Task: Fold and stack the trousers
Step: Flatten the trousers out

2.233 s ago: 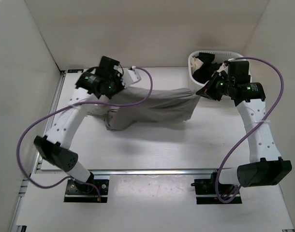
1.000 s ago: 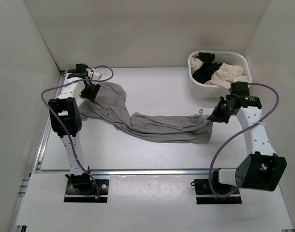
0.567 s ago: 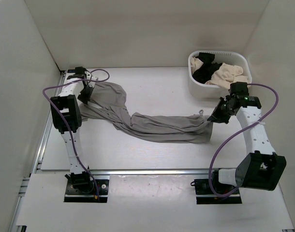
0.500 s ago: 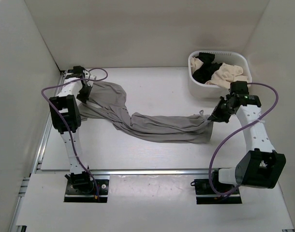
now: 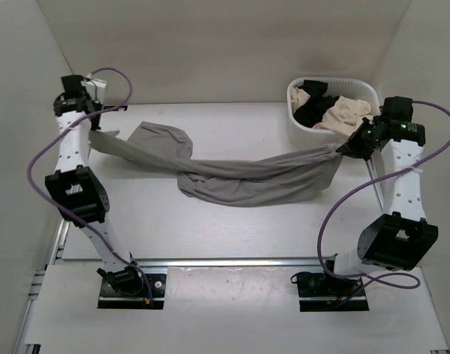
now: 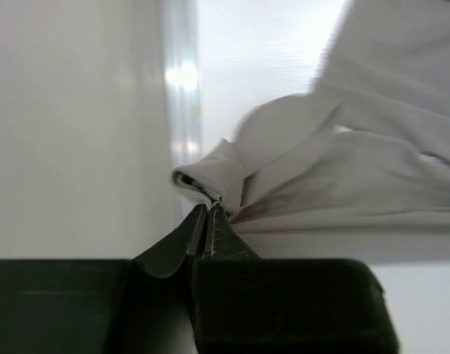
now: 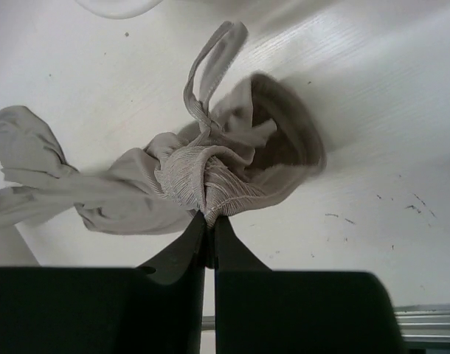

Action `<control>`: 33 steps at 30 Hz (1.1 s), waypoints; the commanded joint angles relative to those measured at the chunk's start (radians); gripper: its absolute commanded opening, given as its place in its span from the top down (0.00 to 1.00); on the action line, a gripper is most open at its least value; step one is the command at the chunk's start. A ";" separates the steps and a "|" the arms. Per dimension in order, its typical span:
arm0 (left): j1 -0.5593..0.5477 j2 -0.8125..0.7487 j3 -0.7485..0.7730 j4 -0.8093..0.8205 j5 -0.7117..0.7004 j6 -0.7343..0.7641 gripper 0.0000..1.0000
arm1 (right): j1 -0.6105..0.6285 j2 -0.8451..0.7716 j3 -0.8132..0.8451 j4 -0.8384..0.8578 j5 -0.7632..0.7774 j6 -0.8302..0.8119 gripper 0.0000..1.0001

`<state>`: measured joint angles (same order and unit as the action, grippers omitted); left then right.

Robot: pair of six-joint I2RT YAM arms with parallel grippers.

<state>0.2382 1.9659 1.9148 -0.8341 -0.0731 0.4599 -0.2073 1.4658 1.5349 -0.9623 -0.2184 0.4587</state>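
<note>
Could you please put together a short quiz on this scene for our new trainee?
1. True or false: the left gripper and the right gripper are each shut on an end of the long grey thin-fabric trousers.
2. What lies in the white plastic basket?
A) a cream garment and a black garment
B) a pair of shoes
C) nothing at all
3. In one word: which gripper is nearer the basket?

Key: 1 true; 2 A; 3 right.
</note>
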 commanded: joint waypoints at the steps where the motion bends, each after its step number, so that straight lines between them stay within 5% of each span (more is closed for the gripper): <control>1: 0.078 -0.168 0.014 0.007 -0.044 0.080 0.86 | -0.067 -0.039 0.039 -0.078 -0.058 -0.020 1.00; 12: 0.423 -0.372 -0.357 0.007 0.047 0.186 0.86 | -0.190 -0.133 -0.113 -0.119 -0.050 -0.022 1.00; 22: 0.444 -0.574 -0.797 0.003 0.108 0.301 0.86 | -0.215 -0.147 -0.231 -0.091 -0.122 -0.023 1.00; 33: 0.564 -0.819 -1.221 -0.105 -0.094 0.474 0.80 | -0.215 -0.131 -0.246 -0.125 -0.028 -0.043 1.00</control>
<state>0.7765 1.1728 0.7677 -0.9115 -0.0879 0.8619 -0.4137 1.3331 1.2747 -1.0863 -0.2558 0.4358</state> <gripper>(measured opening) 0.181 0.029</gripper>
